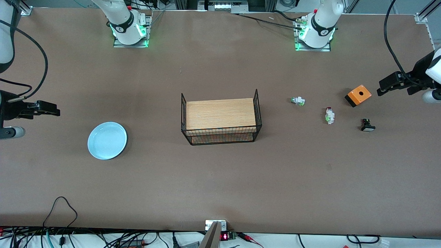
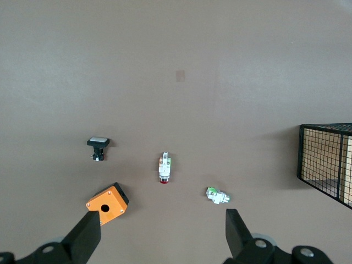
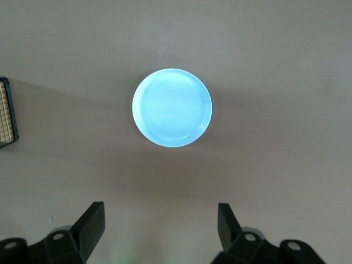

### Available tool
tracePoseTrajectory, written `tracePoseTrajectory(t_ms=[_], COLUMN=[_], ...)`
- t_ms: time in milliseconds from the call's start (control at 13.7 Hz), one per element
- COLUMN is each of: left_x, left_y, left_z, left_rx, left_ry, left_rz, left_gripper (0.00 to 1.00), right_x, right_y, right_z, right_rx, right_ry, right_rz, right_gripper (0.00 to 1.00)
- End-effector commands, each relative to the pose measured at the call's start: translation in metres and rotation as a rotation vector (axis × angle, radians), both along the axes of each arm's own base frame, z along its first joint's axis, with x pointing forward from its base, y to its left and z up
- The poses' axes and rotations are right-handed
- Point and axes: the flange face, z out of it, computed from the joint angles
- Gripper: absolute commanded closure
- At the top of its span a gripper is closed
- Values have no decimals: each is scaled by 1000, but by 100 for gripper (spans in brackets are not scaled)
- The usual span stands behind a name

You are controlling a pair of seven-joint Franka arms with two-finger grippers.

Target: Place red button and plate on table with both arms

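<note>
The left gripper (image 2: 160,234) hangs with its black jaws spread wide and nothing between them, up in the air over the left arm's end of the large matte brown table (image 1: 220,179). The right gripper (image 3: 160,225) is likewise parted and empty, over the right arm's end of the table.

The small white push-button with a dark red cap and greenish base, the red button (image 1: 329,115), lies on its side on the bare tabletop toward the left arm's end. Near it rest a similar white part with a green cap (image 1: 298,101), a black button with a white face (image 1: 367,125) and an orange box with a round hole (image 1: 358,95), all apart from one another.

The round, shallow, light-blue plate (image 1: 107,140) sits flat on the table toward the right arm's end, well apart from the wire basket with a light wooden board (image 1: 221,118) that stands at the middle, between plate and buttons
</note>
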Motion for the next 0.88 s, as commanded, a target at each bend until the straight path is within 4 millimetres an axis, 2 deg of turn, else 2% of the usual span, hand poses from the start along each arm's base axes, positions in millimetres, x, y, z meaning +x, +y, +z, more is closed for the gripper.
tracePoseTrajectory(t_ms=[0, 73, 219, 512, 804], left_x=[0, 0, 0, 0, 0], left_y=[3, 4, 3, 6, 5], left_z=[6, 6, 5, 6, 7], left_rx=[-15, -15, -15, -15, -13], left_ry=[2, 0, 2, -3, -5], left_rz=[-19, -17, -19, -13, -17], left_gripper=[0, 0, 0, 0, 0], right_x=[-7, -14, -26, -74, -111], right_y=[14, 16, 20, 18, 19], right_z=[-5, -12, -11, -23, -32], right_rx=[-23, -21, -22, -24, -25], right_ry=[37, 60, 22, -41, -91], right_rz=[3, 7, 15, 16, 23], right_gripper=[8, 8, 8, 8, 8])
